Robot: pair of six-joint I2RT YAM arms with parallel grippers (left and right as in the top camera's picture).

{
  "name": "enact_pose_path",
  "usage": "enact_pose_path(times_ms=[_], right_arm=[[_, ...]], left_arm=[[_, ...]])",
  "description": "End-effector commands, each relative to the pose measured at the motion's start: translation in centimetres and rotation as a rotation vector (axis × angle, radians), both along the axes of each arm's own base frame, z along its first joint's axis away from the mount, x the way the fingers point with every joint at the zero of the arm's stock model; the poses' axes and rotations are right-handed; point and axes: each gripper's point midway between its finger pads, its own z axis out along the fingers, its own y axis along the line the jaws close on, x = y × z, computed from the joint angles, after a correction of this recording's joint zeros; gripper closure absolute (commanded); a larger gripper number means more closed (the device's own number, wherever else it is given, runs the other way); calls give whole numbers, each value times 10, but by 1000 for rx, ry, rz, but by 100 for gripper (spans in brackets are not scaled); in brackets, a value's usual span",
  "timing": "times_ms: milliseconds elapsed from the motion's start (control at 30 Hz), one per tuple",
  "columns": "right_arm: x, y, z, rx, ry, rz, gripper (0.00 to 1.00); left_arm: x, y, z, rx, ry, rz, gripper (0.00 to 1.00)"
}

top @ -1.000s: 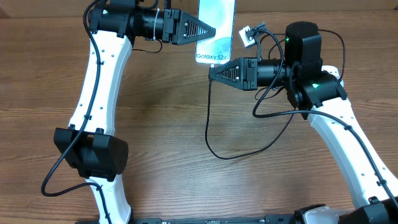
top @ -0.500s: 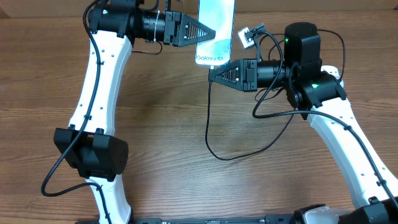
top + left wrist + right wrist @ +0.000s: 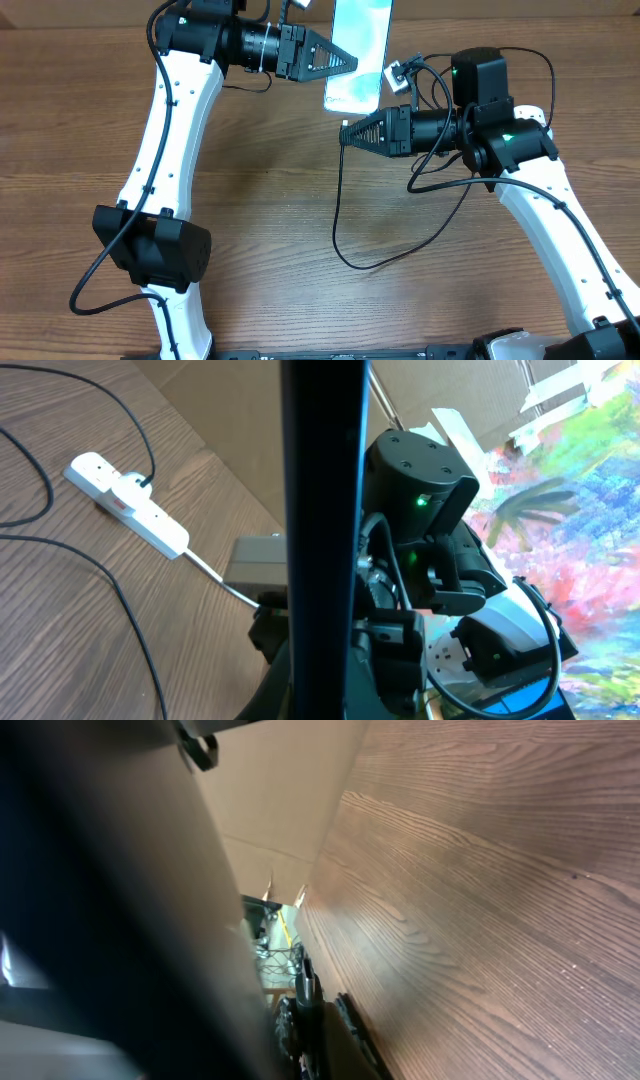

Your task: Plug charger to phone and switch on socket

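I see L fingers (image 3: 325, 57) pinching phone (image 3: 362, 40), shifted right vs 1 s ago | R fingers (image 3: 368, 132) pinching charger (image 3: 336, 215) just below it.

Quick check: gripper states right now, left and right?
Left gripper: closed, holding the phone.
Right gripper: closed, holding the charger at its connector end.
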Motion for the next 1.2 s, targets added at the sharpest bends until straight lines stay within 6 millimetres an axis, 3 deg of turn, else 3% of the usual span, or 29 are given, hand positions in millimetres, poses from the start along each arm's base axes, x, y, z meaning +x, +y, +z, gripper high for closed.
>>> enact_pose_path(times_ms=[0, 100, 467, 800, 1000, 1167], right_arm=[[-1, 0, 11, 0, -80, 12, 96], [-6, -1, 13, 22, -110, 54, 96], [3, -30, 19, 67, -75, 13, 96], [4, -26, 22, 75, -66, 13, 95], [-4, -3, 13, 16, -112, 41, 96], [0, -3, 9, -11, -115, 17, 96]], left_arm=[[-10, -6, 11, -36, -39, -40, 96], [-6, -3, 10, -28, -42, -26, 96], [-1, 8, 11, -34, -28, -4, 96], [-1, 7, 11, -34, -28, -5, 96], [-2, 6, 11, -34, -28, -8, 96], [-1, 6, 11, -33, -28, -7, 96]])
